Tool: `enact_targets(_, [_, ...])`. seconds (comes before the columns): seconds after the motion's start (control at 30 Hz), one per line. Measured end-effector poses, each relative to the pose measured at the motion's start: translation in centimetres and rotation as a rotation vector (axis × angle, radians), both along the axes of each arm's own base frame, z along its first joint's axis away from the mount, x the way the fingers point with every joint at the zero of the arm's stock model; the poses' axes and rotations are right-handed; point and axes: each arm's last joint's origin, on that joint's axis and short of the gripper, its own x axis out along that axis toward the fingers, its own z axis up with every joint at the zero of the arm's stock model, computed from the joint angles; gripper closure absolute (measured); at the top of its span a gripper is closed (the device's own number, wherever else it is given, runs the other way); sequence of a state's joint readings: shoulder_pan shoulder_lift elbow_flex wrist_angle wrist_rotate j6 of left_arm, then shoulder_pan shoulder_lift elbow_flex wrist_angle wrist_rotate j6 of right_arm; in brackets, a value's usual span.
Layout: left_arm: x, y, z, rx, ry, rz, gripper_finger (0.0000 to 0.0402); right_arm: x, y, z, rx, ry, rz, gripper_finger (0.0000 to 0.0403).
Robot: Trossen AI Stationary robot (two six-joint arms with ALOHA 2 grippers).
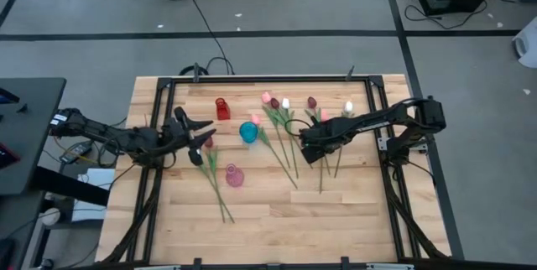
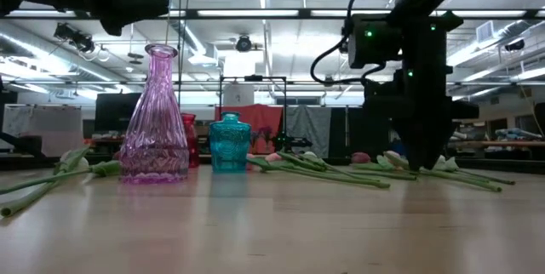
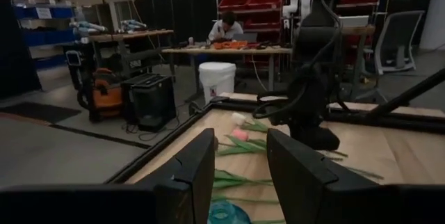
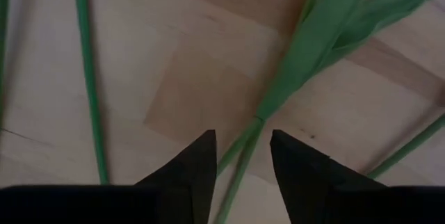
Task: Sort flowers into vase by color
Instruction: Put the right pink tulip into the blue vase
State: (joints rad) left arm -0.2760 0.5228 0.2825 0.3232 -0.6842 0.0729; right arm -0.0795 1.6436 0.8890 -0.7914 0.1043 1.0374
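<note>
Wooden table (image 1: 277,211) holds three vases, pink vase (image 2: 155,121) nearest, all without flowers, so sorting seems not begun. Right gripper (image 4: 242,156) stands parted astride two crossing stems among the flowers (image 1: 289,136). Left gripper (image 3: 240,165) waits released by the maroon tulip (image 1: 209,142).

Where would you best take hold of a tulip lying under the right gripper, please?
Probably on the thin stem just below the leaf, coming straight down from above: it lies flat on the table, between the right gripper's open fingers, and the bare stem is narrower than the leaf.
</note>
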Motion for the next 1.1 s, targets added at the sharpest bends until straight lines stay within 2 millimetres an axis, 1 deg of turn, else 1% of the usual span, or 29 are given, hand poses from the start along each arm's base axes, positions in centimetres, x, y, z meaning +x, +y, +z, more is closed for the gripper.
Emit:
enact_targets(0.17, [0.0,0.0,0.1,0.034,0.002,0.003,0.0264,0.0,0.0,-0.3,0.001,0.012,-0.001,0.0285])
enact_targets(0.37, [0.0,0.0,0.2,0.048,0.007,0.005,0.0264,0.1,-0.2,-0.7,0.013,0.023,0.011,0.0346])
enact_targets(0.47, [0.0,0.0,-0.1,0.053,0.03,0.002,0.0264,0.0,-0.2,-0.3,0.017,0.013,0.033,0.038])
enact_targets(0.53, [0.0,0.0,-0.2,0.056,0.04,-0.006,0.0264,-0.2,-0.2,0.4,0.012,-0.013,0.039,0.0393])
enact_targets(0.8, [-0.3,-0.1,-0.4,0.046,0.059,-0.055,0.0264,-1.1,-0.5,3.0,-0.021,-0.091,0.06,0.039])
enact_targets(0.9, [-0.7,-0.1,-0.5,0.04,0.068,-0.07,0.0264,-1.5,-0.4,4.2,-0.041,-0.146,0.079,0.0392])
enact_targets(1.0, [-1.0,-0.2,-0.8,0.044,0.078,-0.088,0.0264,-1.4,-0.4,5.7,-0.109,-0.258,0.129,0.0391])
enact_targets(1.1, [-1.2,-0.4,-1.5,0.074,0.07,-0.172,0.0264,-0.3,-0.2,7.5,-0.199,-0.455,0.215,0.0392])
